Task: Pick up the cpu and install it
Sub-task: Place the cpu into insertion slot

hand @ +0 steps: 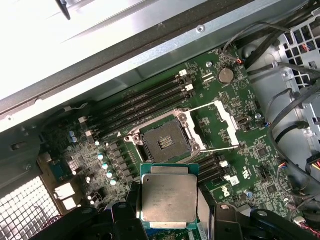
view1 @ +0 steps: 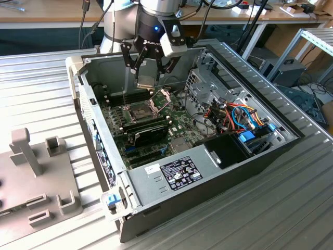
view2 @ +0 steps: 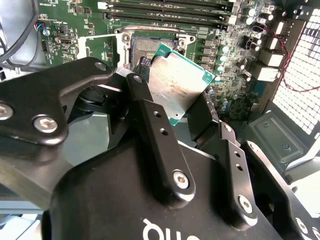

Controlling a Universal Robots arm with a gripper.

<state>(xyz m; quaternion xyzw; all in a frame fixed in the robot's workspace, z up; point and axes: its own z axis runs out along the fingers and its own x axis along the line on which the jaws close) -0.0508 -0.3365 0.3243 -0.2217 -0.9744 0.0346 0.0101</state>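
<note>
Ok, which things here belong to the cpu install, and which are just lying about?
Job in hand:
cpu, held by the gripper
socket, frame open

Lying about:
black expansion card
coloured cables
grey fixture

Silver-topped square cpu (hand: 168, 196), in the claw (hand: 170, 212), near open socket (hand: 164, 142)

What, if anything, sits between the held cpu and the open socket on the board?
Nothing visible does. The end effector holds the cpu above the board near the bare socket, whose hinged frame is swung open; in the first wrist view, open space lies between them.
</note>
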